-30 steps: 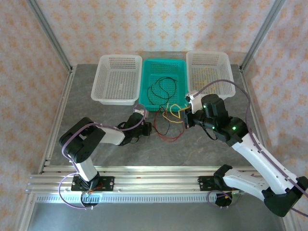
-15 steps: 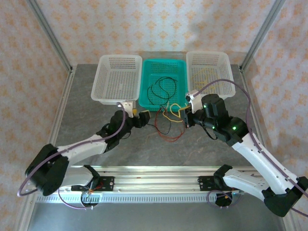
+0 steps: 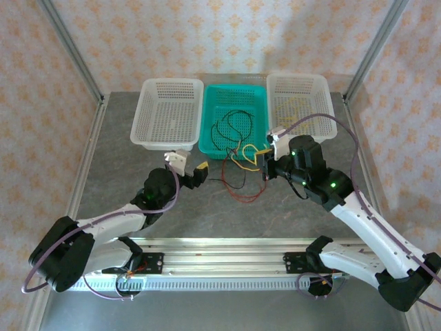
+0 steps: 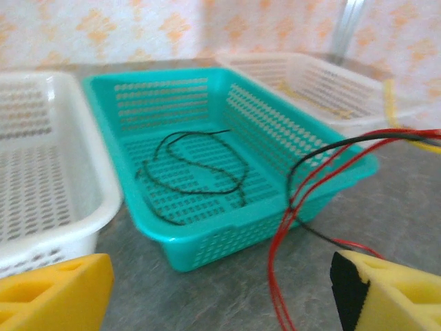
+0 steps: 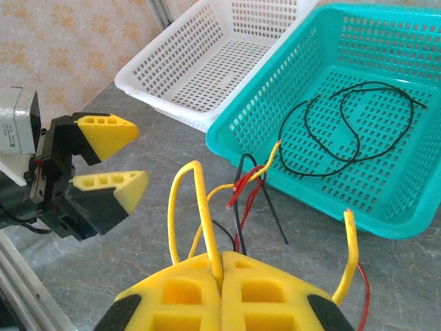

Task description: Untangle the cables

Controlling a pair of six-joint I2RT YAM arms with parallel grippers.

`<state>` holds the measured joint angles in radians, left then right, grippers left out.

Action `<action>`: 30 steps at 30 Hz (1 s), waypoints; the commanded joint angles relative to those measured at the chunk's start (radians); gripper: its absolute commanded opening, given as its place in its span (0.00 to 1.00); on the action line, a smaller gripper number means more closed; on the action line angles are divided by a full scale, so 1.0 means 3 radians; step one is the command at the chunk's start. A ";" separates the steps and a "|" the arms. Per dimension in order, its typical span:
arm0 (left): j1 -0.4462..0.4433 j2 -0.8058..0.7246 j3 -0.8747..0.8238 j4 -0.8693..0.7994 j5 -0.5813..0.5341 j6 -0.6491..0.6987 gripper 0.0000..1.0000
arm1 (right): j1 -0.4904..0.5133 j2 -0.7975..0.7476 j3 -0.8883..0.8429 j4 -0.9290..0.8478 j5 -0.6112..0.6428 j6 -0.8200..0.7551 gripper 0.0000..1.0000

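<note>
The cables [image 3: 242, 167], a tangle of red, yellow and black strands, hang in front of the teal basket [image 3: 234, 88]. My right gripper [image 3: 266, 165] is shut on them, and a yellow loop [image 5: 200, 207] is pinched between its pads at the right gripper [image 5: 222, 265]. Red and black strands [image 5: 242, 200] trail down to the table. My left gripper [image 3: 196, 172] stands open just left of the tangle, with nothing between its fingers. In the left wrist view the red strands [image 4: 286, 241] hang between the left gripper's [image 4: 220, 303] yellow pads without touching them. One black cable [image 3: 231, 127] lies loose in the teal basket.
A white basket [image 3: 169, 114] stands left of the teal one and another white basket [image 3: 300, 96] to its right, all at the back of the grey table [image 3: 227, 214]. Metal frame posts rise at the back corners.
My left gripper has opened and let go of the strands, and its arm has stretched out and then drawn slightly back to the left. The right gripper keeps its hold.
</note>
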<state>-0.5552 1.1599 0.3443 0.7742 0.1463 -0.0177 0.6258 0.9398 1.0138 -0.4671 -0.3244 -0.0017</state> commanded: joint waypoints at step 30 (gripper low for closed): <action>-0.0036 0.0900 0.0327 0.0812 0.0592 0.0741 0.38 | 0.0016 -0.0161 0.0172 0.0087 -0.1042 -0.0157 0.00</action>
<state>-0.5564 1.4284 0.4419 0.9520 0.3481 0.2070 0.6258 0.9176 1.0256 -0.4557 -0.6533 -0.0319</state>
